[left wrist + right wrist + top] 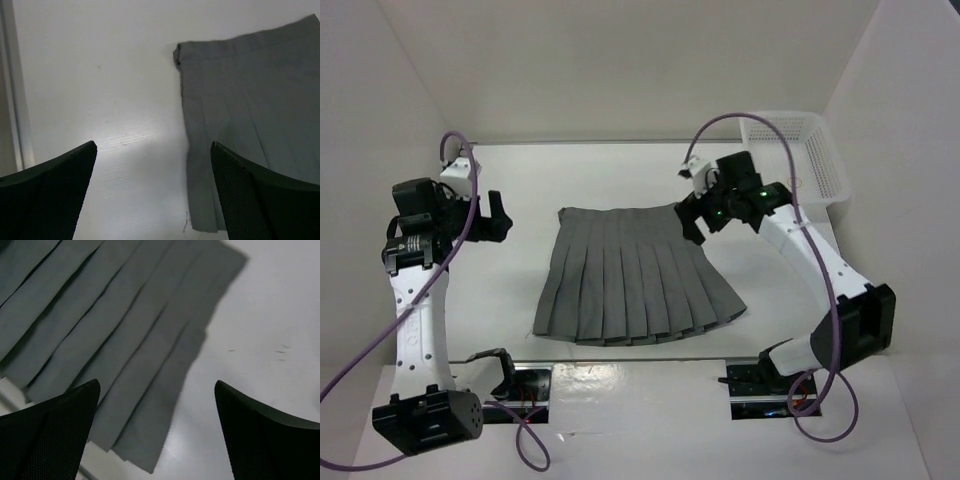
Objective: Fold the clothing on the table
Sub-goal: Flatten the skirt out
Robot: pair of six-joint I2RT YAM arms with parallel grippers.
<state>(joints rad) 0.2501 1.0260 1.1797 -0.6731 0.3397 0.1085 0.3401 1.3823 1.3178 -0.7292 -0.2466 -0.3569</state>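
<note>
Up close, the left gripper (153,150) holds its black fingers (50,195) spread wide and empty above the flat white tabletop (100,75), beside the waistband corner of the grey pleated fabric skirt (250,100). The right gripper (156,385) gapes just as empty over fanning pleats. Only the overhead view shows the whole skirt spread mid-table, and a white plastic mesh basket (810,150) in the far right corner.

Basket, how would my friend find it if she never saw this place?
Start at the big white table. Look past the grey skirt to the far right corner, next to the wall. The basket sits there, white like the table, but it is the only thing with mesh walls full of little holes.
</note>
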